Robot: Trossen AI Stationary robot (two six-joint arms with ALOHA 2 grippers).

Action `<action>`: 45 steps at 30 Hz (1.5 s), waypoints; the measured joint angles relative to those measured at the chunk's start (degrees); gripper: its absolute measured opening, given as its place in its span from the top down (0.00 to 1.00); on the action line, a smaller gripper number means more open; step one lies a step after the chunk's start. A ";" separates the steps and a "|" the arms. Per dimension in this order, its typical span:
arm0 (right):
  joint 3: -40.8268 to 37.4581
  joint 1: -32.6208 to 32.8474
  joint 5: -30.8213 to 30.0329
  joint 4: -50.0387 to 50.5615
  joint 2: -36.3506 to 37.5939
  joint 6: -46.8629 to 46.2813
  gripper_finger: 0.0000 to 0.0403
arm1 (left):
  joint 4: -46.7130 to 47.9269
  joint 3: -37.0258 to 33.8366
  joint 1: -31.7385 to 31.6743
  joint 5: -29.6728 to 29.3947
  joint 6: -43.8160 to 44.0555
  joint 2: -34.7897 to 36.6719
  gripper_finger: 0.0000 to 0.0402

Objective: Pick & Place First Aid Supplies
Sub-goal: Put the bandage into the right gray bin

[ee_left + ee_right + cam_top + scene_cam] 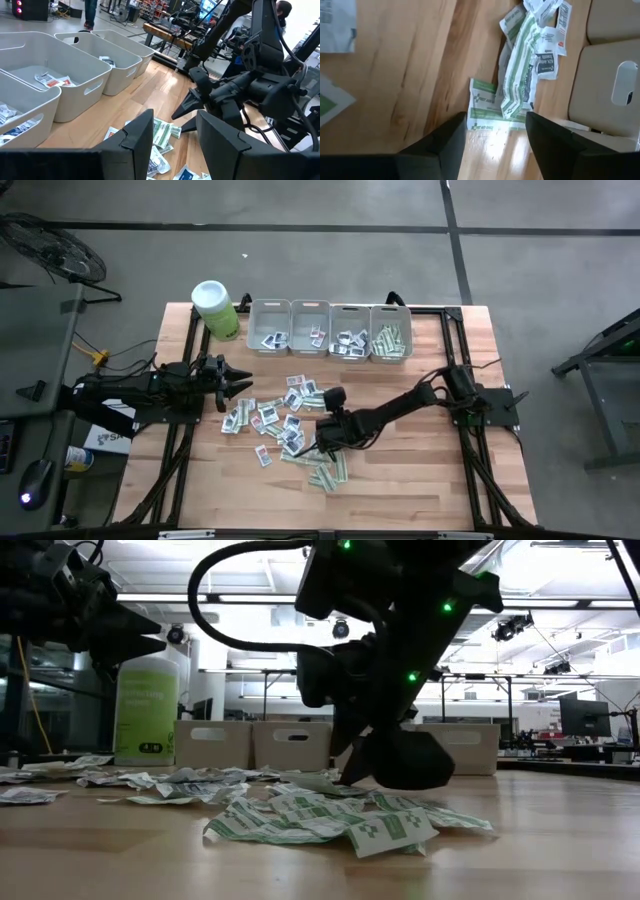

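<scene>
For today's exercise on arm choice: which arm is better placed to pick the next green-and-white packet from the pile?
The right gripper: it hangs open directly over the green-and-white packets. The left gripper waits open, off to the pile's side.

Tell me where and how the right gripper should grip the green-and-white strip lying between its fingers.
Probably come straight down on the green-and-white strip with the right gripper, open above it, and pinch across its short width near the free end. It lies crumpled on the table, with some edges raised; its far end overlaps other packets, so gripping there risks lifting several.
</scene>
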State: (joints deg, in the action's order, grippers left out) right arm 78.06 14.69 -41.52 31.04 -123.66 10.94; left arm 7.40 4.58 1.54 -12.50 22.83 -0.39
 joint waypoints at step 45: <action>-0.24 0.67 4.15 2.50 -0.22 -10.46 0.95 | 0.00 0.01 -0.02 0.01 -0.01 -0.02 0.63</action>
State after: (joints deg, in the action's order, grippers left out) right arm 77.82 15.35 -37.37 33.54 -123.87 0.49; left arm 7.40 4.59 1.52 -12.49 22.82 -0.40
